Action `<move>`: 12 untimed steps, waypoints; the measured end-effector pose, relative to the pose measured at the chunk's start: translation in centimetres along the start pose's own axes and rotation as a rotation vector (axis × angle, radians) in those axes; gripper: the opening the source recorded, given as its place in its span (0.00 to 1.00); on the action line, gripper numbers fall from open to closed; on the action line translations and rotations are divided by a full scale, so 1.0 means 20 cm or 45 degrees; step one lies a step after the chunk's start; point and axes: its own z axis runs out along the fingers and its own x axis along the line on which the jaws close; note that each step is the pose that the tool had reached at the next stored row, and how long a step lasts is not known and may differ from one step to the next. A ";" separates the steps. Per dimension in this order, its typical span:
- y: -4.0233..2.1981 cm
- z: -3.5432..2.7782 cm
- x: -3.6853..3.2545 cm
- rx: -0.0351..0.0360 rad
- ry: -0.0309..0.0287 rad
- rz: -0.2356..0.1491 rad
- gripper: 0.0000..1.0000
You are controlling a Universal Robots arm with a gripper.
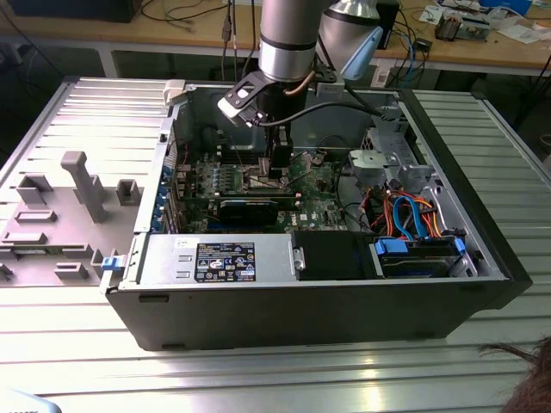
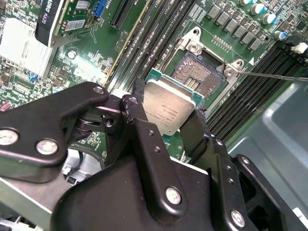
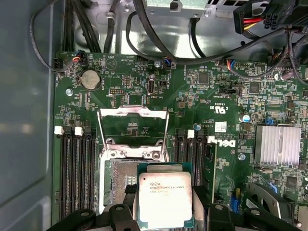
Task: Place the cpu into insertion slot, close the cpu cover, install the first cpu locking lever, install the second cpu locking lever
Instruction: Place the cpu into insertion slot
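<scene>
The pincer [image 2: 168, 111], clamped on the cpu [image 3: 165, 199], hangs just above the insertion slot [image 2: 199, 72], whose cpu cover [image 3: 133, 111] stands swung open, apparently to admit it.

The exterior view stood well off the arm [image 1: 288, 39], looking down at a slant into the open computer case [image 1: 344, 301], with the whole case in frame. The first wrist view faced almost squarely down on the motherboard [image 3: 120, 82] from close by, while the second wrist view looked obliquely across it, nearer, over the gripper [image 2: 169, 113]. Both wrist views shared the cpu [image 3: 165, 199] and the insertion slot [image 2: 204, 72]; that stretch of board lay mid-case in the exterior view.
</scene>
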 end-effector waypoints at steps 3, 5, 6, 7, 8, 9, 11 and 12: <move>0.000 0.005 0.000 0.0000 -0.0001 0.000 0.55; 0.000 0.010 0.000 0.0000 -0.0002 0.000 0.55; 0.000 0.011 0.000 0.0000 -0.0001 0.000 0.55; 0.000 0.013 0.001 -0.0001 0.0000 0.000 0.55; 0.000 0.015 0.001 0.0000 -0.0001 0.000 0.55; 0.001 0.016 0.001 0.0000 -0.0002 0.000 0.55; 0.001 0.019 0.001 0.0000 -0.0002 0.000 0.55; 0.001 0.020 0.001 0.0000 -0.0002 0.000 0.55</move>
